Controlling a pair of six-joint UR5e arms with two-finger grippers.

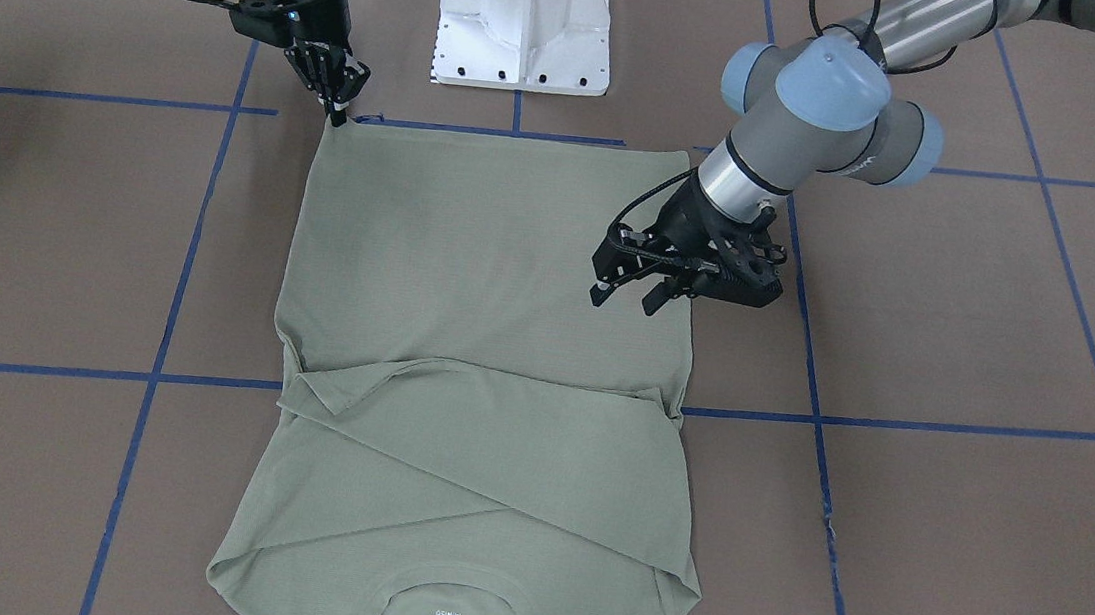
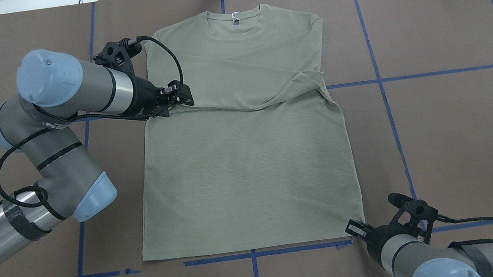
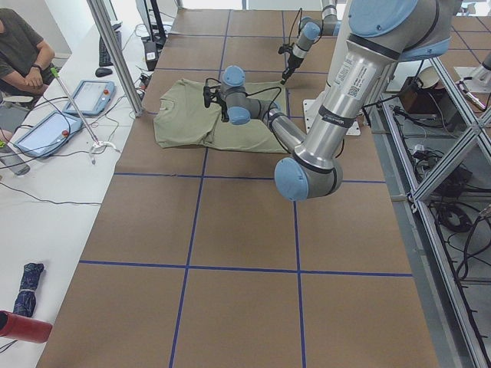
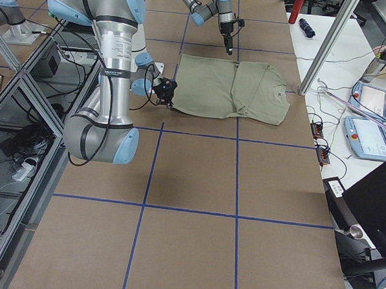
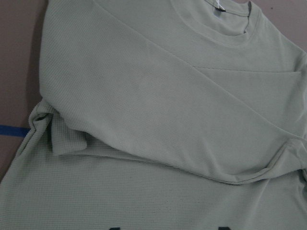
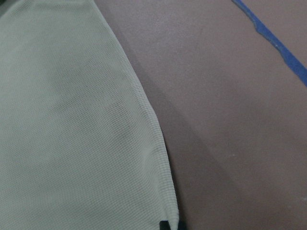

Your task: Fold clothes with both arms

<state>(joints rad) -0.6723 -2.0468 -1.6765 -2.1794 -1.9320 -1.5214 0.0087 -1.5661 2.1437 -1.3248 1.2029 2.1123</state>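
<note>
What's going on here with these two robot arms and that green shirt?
It's a clothes-folding job, part way through. The sage-green shirt lies flat on the brown table, with its sleeves already folded across the chest. The robot's right gripper pinches one corner of the bottom hem. The left gripper hovers open over the shirt's opposite side, near the folded sleeves, and holds nothing.

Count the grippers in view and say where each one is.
2. The left gripper hovers open over the shirt's side edge, about midway along it. The right gripper is at a hem corner on the robot's side, shut on it. None seems hidden.
</note>
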